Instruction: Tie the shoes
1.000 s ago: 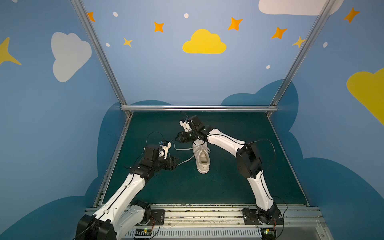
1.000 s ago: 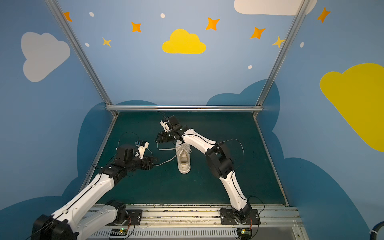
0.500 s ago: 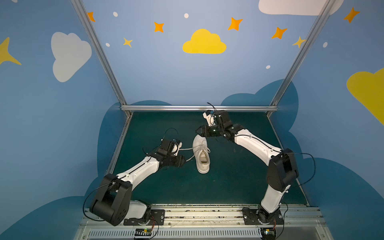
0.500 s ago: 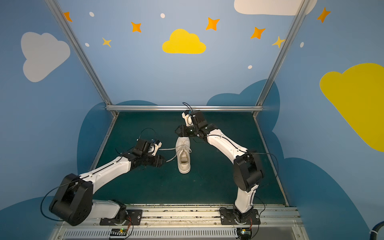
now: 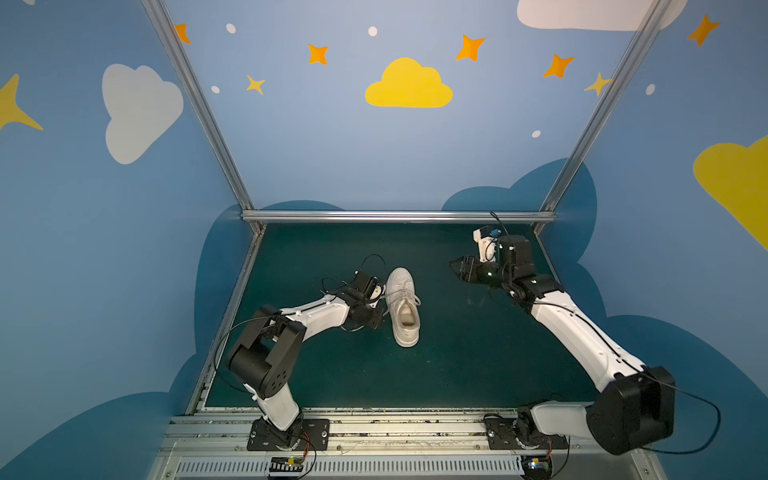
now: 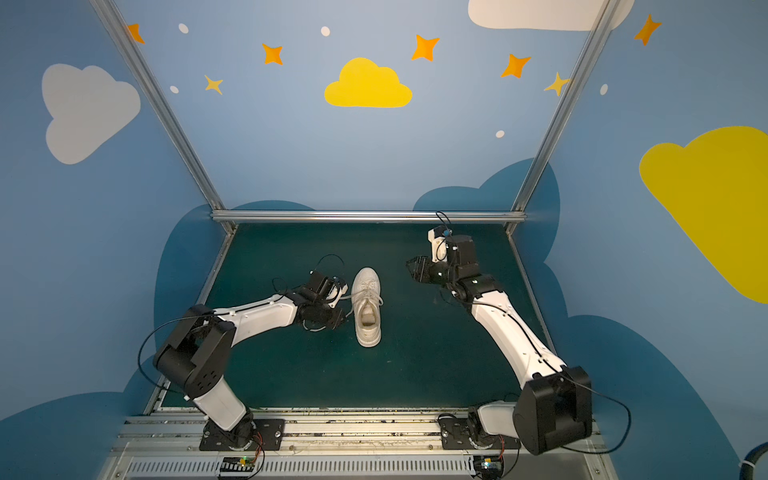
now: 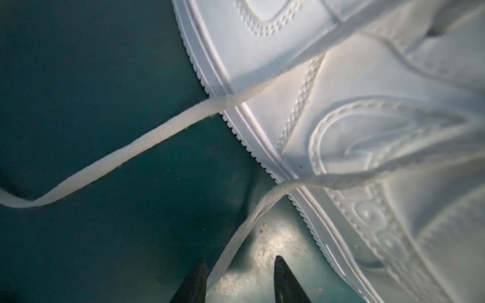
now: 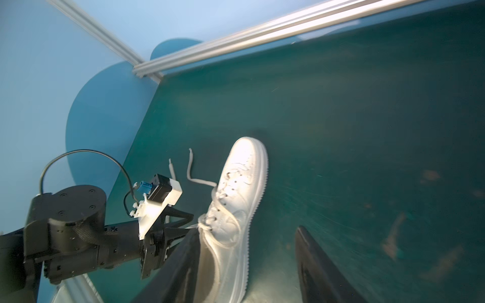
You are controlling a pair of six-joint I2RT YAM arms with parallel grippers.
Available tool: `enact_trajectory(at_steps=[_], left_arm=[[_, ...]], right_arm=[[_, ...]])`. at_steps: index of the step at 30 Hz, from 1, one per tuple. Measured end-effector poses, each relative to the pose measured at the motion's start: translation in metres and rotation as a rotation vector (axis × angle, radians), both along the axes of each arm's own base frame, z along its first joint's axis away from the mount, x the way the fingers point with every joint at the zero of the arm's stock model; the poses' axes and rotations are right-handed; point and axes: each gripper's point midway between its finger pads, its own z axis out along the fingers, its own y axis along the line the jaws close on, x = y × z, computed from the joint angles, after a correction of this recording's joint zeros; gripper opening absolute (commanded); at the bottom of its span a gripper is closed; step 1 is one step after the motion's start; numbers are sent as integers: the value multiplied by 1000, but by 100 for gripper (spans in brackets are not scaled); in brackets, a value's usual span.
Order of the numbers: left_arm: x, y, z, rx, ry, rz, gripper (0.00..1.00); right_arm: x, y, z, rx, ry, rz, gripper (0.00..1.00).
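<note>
Quick count, folks: one white sneaker (image 5: pixel 402 307), two loose lace strands (image 7: pixel 157 132), two robot arms (image 5: pixel 316 311), one green mat (image 5: pixel 457 374).

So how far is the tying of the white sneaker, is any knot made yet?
Done: nothing that I can see; the white low-top sneaker stands on the dark green mat with no bow, and two flat white lace ends lie loose beside it. In hand: the left gripper straddles one lace strand, jaws apart, not clamped. The right gripper hangs open and empty, away from the shoe. Left: gripping, crossing, looping and tightening.
</note>
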Motion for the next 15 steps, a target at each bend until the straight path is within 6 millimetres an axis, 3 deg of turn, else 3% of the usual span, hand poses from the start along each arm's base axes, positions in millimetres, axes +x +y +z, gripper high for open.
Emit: enact_trajectory(at_steps=[7, 15], left_arm=[[1, 5, -9, 75, -10, -15, 30], [-2, 1, -13, 130, -34, -33, 22]], right_arm=[[-6, -34, 3, -6, -31, -77, 58], [-7, -45, -5, -9, -13, -106, 58]])
